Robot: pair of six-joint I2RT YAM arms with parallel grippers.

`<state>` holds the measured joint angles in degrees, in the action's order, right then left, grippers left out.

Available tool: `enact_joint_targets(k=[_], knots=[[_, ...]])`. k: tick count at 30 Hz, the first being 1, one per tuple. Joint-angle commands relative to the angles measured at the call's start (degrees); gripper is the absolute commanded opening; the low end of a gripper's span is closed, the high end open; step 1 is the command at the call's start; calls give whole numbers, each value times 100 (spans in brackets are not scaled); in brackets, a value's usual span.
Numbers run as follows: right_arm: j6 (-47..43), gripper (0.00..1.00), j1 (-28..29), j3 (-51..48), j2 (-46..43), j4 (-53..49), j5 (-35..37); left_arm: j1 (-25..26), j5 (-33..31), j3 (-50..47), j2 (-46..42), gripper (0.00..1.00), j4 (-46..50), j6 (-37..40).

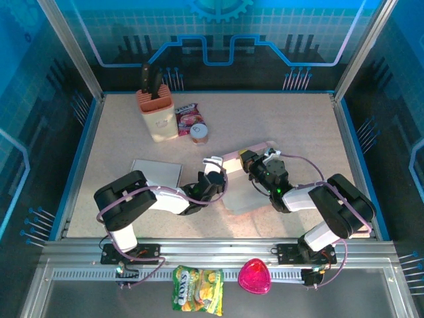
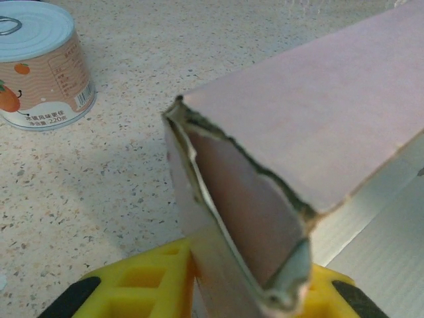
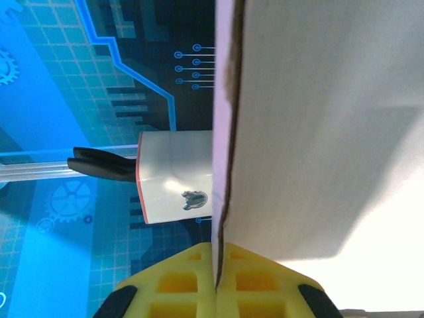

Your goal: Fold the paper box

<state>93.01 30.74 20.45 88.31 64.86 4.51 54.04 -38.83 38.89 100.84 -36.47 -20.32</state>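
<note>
Top external, one paper box (image 1: 233,158), left tool (image 1: 217,172), right tool (image 1: 246,161), one can (image 1: 199,133)

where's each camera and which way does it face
top external: above and behind, looking down on the table; left gripper and right gripper hold the paper box
left wrist: low, facing along the table; yellow fingers, box edge, can
right wrist: rolled sideways, facing the back wall; yellow fingers, knife block
all share the box

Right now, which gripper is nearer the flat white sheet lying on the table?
Left. The left gripper sits just right of the flat white sheet; the right gripper is farther right, across the paper box both hold.
</note>
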Motion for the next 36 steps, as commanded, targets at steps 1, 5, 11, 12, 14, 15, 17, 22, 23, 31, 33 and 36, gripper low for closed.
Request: enact_joint_targets(k=[1, 5, 11, 12, 14, 15, 17, 22, 23, 31, 33, 36], knots=[[-31, 0, 59, -104, -20, -167, 120, 113, -301, 180, 98, 21, 78, -190], [-33, 0, 84, -98, -61, -198, 146, 164, -476, 348, 112, 17, 387, -378], [-24, 0, 195, -98, -95, -239, 248, 220, -768, 941, 308, 15, 1497, -1180], [-20, 0, 208, -106, -103, -238, 253, 229, -842, 1100, 373, 14, 1788, -1353], [-11, 0, 224, -122, -121, -227, 285, 269, -1065, 1349, 497, 14, 2325, -1710], [-9, 0, 239, -129, -138, -228, 280, 282, -1180, 1472, 552, 13, 2605, -1906], [-11, 0, 255, -137, -198, -271, 295, 291, -1378, 1691, 634, 11, 3146, -2335], [-21, 0, 261, -164, -335, -376, 321, 292, -1572, 2051, 796, 4, 3917, -2796], [-22, 0, 264, -162, -349, -385, 321, 291, -1599, 2098, 826, 1, 4003, -2817], [-12, 0, 274, -201, -403, -380, 296, 291, -1718, 2399, 922, 0, 4636, -3140], [-4, 0, 277, -207, -409, -362, 280, 291, -1826, 2610, 1000, 0, 5123, -3395], [6, 0, 274, -216, -418, -318, 251, 292, -1964, 2888, 1132, 0, 5727, -3687]])
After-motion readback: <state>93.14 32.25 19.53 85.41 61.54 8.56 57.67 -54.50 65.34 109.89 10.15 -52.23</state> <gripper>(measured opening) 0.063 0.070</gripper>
